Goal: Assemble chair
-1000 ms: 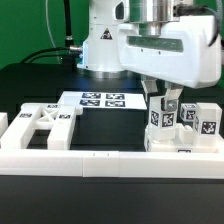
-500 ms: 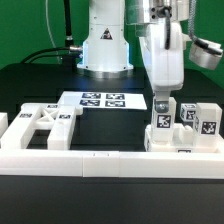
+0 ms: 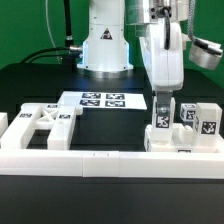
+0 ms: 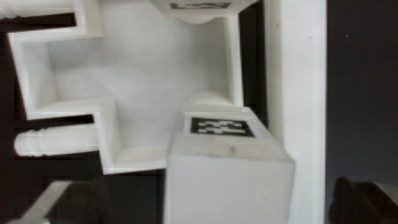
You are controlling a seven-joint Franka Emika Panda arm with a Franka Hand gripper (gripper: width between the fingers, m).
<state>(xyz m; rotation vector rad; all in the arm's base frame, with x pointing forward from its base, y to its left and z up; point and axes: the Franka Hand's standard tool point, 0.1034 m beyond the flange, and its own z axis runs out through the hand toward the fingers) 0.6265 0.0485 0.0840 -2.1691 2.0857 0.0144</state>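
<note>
The chair lies in parts. A white post leg with a square tag stands upright on the seat at the exterior view's right. My gripper hangs straight over that leg, its fingers down beside the leg's top. In the wrist view the leg sits between the two dark fingertips, and a dark gap shows between finger and leg, so the gripper is open and holds nothing. The notched seat lies beyond the leg.
One more tagged leg stands on the seat's right. An X-braced frame lies at the exterior view's left. The marker board lies flat behind it. A long white border rail runs along the front.
Since a second ago the hand has turned about its upright axis above the leg and now shows its narrow side. The leg stands where it stood. The fingers have opened wider over the last half second.
</note>
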